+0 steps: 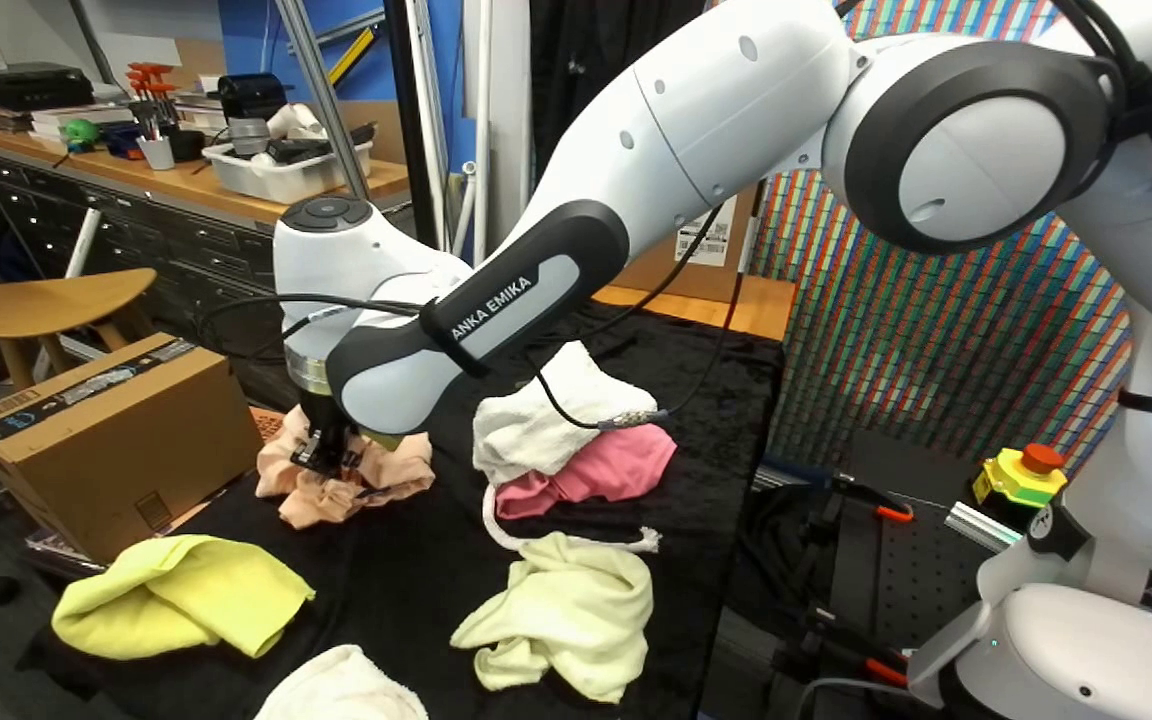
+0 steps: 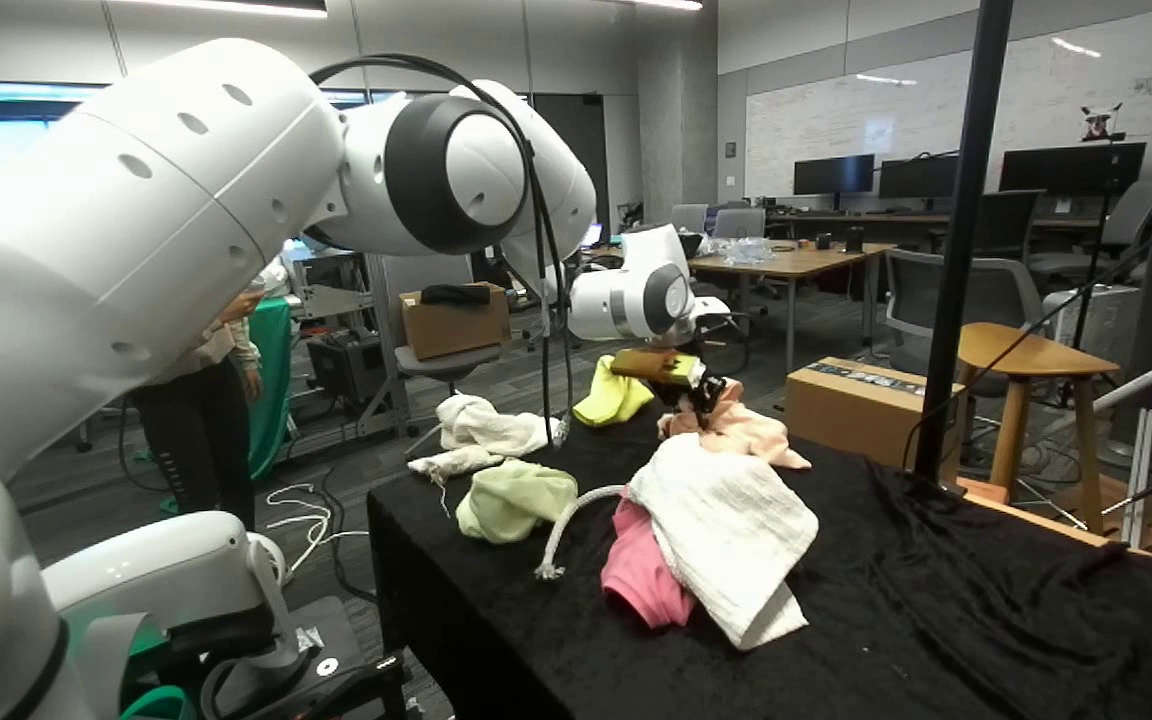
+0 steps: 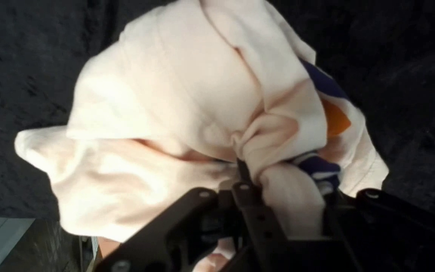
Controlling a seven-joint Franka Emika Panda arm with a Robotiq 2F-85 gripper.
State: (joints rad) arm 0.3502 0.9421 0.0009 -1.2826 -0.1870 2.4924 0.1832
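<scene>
A crumpled peach cloth [image 1: 396, 470] lies near the far end of the black-covered table, seen in both exterior views. My gripper [image 1: 326, 458] points down into it. In the wrist view the cloth [image 3: 164, 83] fills the middle, with dark purple and orange printed patches along its right side. A thick fold of it bulges up between the fingers of my gripper [image 3: 284, 176], which are closed in on it from both sides. Cloth covers the fingertips in part. The cloth still appears to rest on the table.
A yellow cloth [image 1: 176, 595], a pale green cloth [image 1: 576, 610] and a white cloth [image 1: 346, 690] lie about the table [image 1: 386, 575]. Another white cloth [image 2: 726, 520] overlaps a pink one [image 2: 641, 580], beside a white rope [image 2: 568, 518]. A cardboard box [image 1: 126, 460] stands close past the table's edge.
</scene>
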